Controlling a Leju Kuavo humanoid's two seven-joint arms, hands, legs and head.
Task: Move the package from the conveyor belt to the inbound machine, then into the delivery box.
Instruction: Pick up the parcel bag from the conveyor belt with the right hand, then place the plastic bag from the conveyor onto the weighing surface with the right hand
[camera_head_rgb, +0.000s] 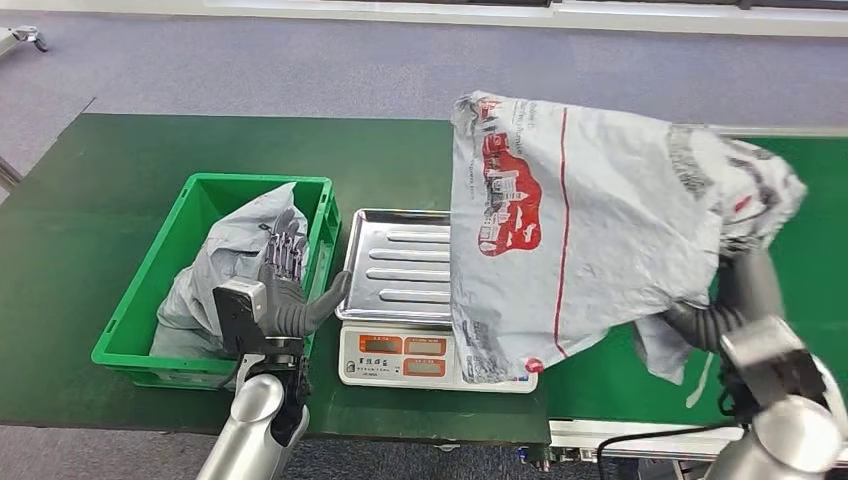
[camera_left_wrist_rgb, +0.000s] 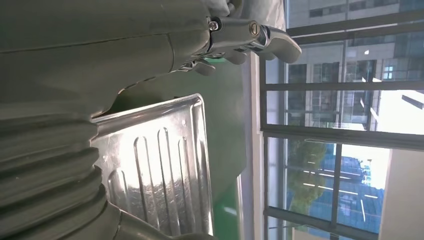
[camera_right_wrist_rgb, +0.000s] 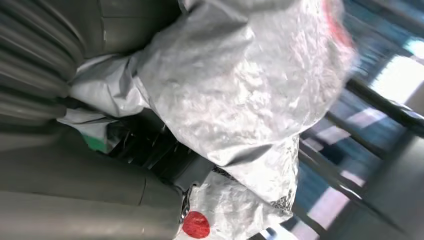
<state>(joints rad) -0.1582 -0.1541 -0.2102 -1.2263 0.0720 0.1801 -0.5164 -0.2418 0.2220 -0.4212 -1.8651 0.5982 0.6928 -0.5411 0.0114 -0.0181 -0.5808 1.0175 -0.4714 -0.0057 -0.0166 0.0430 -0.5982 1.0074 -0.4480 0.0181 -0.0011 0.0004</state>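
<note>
grey package (camera_head_rgb: 600, 230) with red print; green box (camera_head_rgb: 215, 285); silver ribbed tray (camera_head_rgb: 400, 265).

A parcel-sorting test floor in an office-type building

We see a green belt surface (camera_head_rgb: 120, 200), a weighing scale with a steel tray (camera_head_rgb: 395, 265), a green crate (camera_head_rgb: 215, 195), grey carpet floor (camera_head_rgb: 300, 60), and tall windows (camera_left_wrist_rgb: 345, 125) beyond the fingers.

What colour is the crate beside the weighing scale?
Bright green crate, with a grey bag inside. The head view shows it best.
</note>
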